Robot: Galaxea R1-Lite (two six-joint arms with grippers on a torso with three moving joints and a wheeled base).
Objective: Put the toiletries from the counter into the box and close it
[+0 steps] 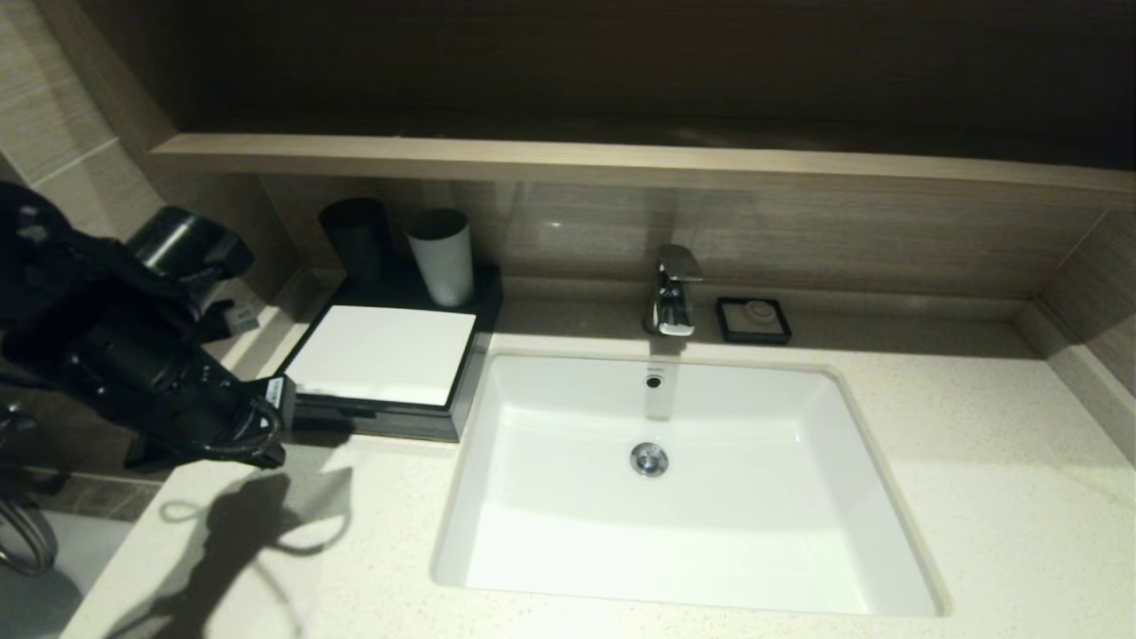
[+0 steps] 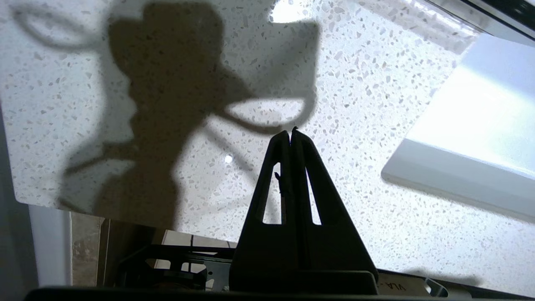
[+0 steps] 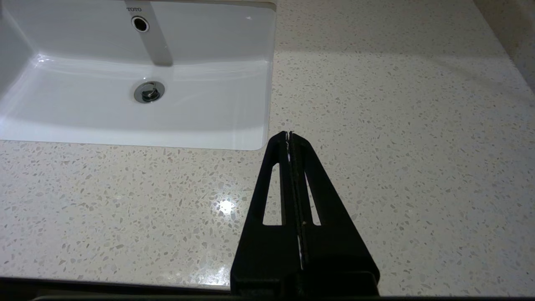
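Observation:
The black box (image 1: 382, 355) with a white top panel stands at the back left of the speckled counter (image 1: 976, 461). Its drawer front looks pushed in. No toiletries show in any view but what looks like soap in the dish behind the basin. My left arm (image 1: 160, 355) hangs over the counter's left end, just in front of the box. In the left wrist view my left gripper (image 2: 291, 133) is shut and empty above bare counter (image 2: 376, 104), with the basin (image 2: 472, 138) off to one side. My right gripper (image 3: 288, 133) is shut on nothing, over the counter (image 3: 397, 125) by the basin's (image 3: 125, 113) front right corner.
A black cup (image 1: 355, 235) and a white cup (image 1: 441, 256) stand behind the box. The faucet (image 1: 672, 291) and a small black soap dish (image 1: 753, 319) sit behind the basin (image 1: 550, 497). A wooden ledge (image 1: 621, 164) runs along the back wall.

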